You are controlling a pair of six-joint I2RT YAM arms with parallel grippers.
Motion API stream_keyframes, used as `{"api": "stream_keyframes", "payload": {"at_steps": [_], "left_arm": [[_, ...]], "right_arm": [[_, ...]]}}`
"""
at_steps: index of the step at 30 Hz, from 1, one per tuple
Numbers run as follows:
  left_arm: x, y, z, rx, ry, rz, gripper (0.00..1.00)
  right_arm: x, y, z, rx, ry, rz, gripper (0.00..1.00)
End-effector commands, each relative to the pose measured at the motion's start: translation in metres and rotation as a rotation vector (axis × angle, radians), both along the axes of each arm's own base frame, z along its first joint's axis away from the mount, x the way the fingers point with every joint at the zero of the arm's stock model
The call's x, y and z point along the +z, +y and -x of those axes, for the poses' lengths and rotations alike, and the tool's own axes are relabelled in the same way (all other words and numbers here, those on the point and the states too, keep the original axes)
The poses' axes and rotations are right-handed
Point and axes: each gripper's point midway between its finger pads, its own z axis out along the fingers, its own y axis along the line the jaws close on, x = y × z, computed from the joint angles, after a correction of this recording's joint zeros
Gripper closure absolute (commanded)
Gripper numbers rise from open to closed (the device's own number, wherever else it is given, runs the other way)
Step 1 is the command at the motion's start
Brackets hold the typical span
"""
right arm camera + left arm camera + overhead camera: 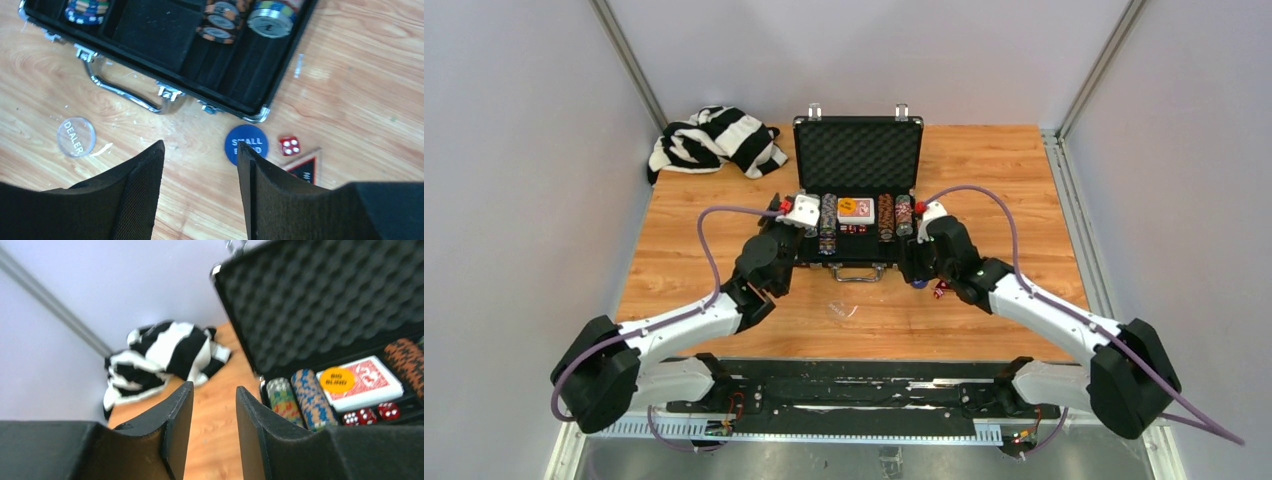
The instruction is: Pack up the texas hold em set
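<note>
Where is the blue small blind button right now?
The blue small blind button lies on the table just off the near right corner of the briefcase, beside a loose red die, seen in the right wrist view.

white/blk arms (686, 322) w/ purple cables (707, 245), blk fingers (176, 430).

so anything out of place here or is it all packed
Yes. Four pieces lie loose on the table by the handle side of the open case: the clear dealer button, the blue small blind button and, beside it, one red die and a red-and-black triangular marker.
</note>
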Motion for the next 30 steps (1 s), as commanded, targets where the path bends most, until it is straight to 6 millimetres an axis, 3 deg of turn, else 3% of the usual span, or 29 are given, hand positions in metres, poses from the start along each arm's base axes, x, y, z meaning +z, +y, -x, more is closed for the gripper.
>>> {"api": "stream_keyframes", "payload": {"at_steps": [1,4,5,7,9,10,14,16,20,23,26,27,30], "left_arm": [[-0.006,0.041,0.02,0.167,-0.035,0.411,0.57],[-0.012,0.045,0.037,0.099,0.017,0.382,0.5],[-0.014,0.051,0.044,0.098,0.006,0.429,0.41],[-0.017,0.071,0.056,0.146,-0.024,0.525,0.1],[-0.026,0.086,0.06,0.227,0.016,0.529,0.02],[-0.03,0.093,0.059,0.266,0.055,0.529,0.0],[-0.061,0.129,0.055,0.451,0.231,0.672,0.02],[-0.078,0.154,0.063,0.589,0.245,0.776,0.08],[-0.096,0.175,0.077,0.715,0.236,0.873,0.04],[-0.102,0.19,0.08,0.75,0.237,0.988,0.0],[-0.111,0.21,0.081,0.797,0.229,1.097,0.02],[-0.115,0.218,0.081,0.823,0.221,1.108,0.01],[-0.141,0.258,0.083,0.977,0.209,1.149,0.01]], "right_arm": [[0.017,-0.034,-0.016,-0.175,-0.067,-0.04,0.44],[0.016,-0.047,-0.015,-0.195,-0.048,-0.052,0.44],[0.018,-0.045,-0.014,-0.169,-0.048,-0.057,0.44],[0.02,-0.031,-0.011,-0.09,-0.042,-0.089,0.41],[0.02,-0.006,-0.009,0.003,-0.011,-0.132,0.41],[0.013,0.01,-0.007,0.056,0.011,-0.127,0.41],[0.02,0.087,-0.003,0.267,-0.03,-0.044,0.4],[0.022,0.125,0.001,0.36,-0.035,-0.03,0.39],[0.032,0.198,0.015,0.601,-0.037,-0.076,0.35],[0.034,0.244,0.03,0.768,-0.048,-0.142,0.31],[0.02,0.281,0.043,0.901,-0.087,-0.105,0.28],[0.026,0.295,0.043,0.931,-0.132,-0.096,0.27],[0.012,0.328,0.049,1.003,-0.202,-0.05,0.24]]}}
